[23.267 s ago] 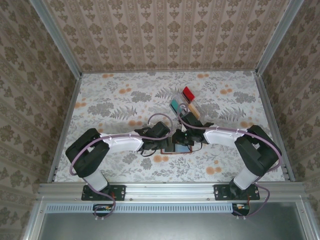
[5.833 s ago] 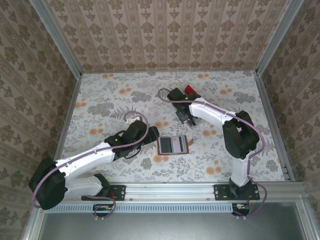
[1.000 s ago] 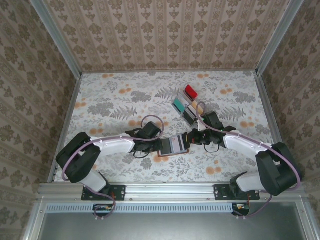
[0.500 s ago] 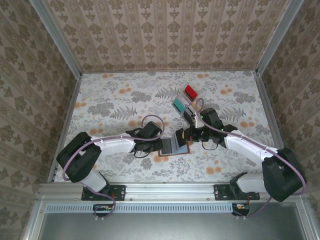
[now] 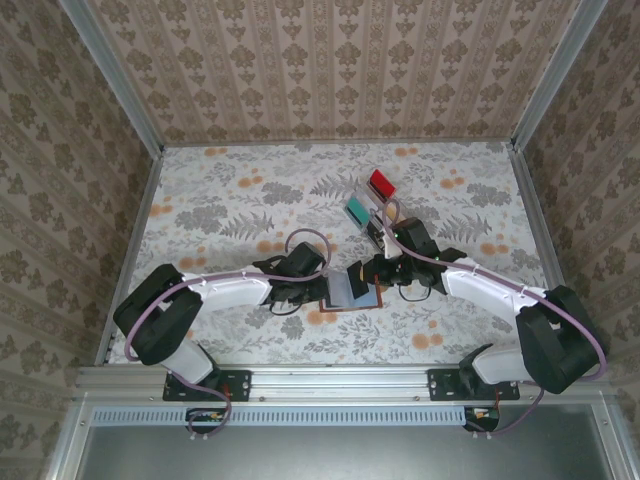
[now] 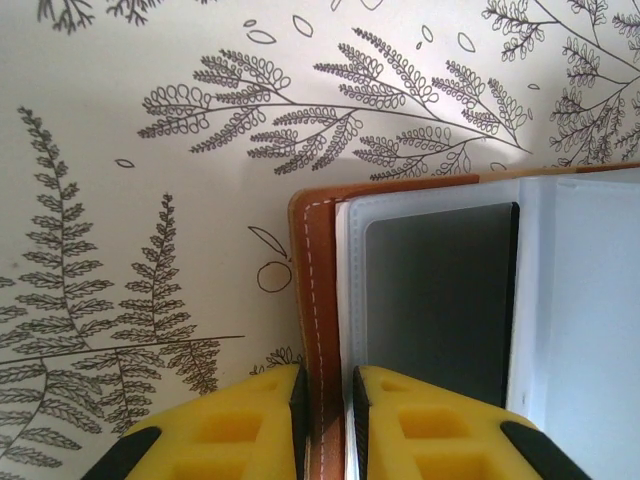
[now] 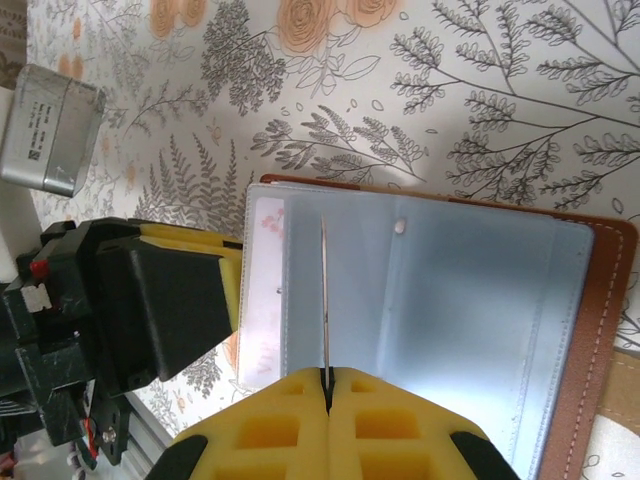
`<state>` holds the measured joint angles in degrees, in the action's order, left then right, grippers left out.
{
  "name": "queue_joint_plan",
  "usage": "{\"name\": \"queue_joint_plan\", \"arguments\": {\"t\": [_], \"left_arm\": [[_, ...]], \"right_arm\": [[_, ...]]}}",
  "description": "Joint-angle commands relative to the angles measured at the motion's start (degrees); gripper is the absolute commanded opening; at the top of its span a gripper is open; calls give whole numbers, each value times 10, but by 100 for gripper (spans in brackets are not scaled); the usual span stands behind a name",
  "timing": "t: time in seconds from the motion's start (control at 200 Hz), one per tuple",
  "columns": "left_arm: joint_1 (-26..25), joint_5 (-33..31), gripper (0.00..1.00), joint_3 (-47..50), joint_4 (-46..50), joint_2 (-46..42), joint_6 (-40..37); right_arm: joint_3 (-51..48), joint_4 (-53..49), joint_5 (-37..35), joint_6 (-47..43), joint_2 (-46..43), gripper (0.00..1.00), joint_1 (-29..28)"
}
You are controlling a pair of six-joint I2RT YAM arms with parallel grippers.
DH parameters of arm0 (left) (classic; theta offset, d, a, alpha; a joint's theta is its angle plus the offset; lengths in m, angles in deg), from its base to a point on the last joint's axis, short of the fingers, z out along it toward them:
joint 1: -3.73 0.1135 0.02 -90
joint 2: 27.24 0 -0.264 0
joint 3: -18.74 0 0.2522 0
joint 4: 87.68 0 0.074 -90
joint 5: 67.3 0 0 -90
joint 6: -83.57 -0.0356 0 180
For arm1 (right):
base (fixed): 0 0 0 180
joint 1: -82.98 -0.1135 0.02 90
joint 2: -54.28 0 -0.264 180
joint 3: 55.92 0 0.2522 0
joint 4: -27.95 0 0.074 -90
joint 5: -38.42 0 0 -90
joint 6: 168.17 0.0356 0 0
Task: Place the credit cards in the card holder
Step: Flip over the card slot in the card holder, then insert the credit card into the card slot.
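Left hand (image 6: 325, 385) and right hand (image 7: 327, 385) on the open brown leather-like folding card holder (image 6: 310, 300).
The left hand pinches the holder's stitched brown edge, fingers narrow. The right hand is pressed closed on a thin black card (image 7: 324, 290) standing edge-on above the light blue pockets. A dark grey card (image 6: 440, 290) sits in a clear pocket. The holder lies on the floral-printed counter (image 6: 150, 150).
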<state>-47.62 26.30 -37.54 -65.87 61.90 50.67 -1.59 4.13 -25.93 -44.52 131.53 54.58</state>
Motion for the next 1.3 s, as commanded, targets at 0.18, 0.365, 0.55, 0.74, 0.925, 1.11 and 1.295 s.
{"name": "queue_joint_plan", "arguments": {"t": [0.18, 0.365, 0.55, 0.74, 0.925, 1.11, 1.295], "left_arm": [[-5, -26, 23, -6, 21, -13, -1], [-5, -54, 34, 14, 32, -42, 12], [-5, -68, 45, 18, 29, -58, 13], [-4, -49, 46, 8, -4, -43, -6], [-6, -38, 41, -3, -10, -16, -6], [-6, -31, 31, -6, -14, 8, -3], [-7, -27, 24, -9, -14, 27, -2]], "right_arm": [[29, -128, -198, -6, -67, 1, 12], [23, -112, -152, 0, -93, 0, 20], [-37, 43, -25, 69, -56, 0, 10], [-77, 143, 15, 104, 1, 0, -3], [-94, 181, 22, 102, 36, 0, -6], [-108, 213, 33, 103, 77, 0, -7], [-121, 251, 35, 109, 112, 0, -7]]}}
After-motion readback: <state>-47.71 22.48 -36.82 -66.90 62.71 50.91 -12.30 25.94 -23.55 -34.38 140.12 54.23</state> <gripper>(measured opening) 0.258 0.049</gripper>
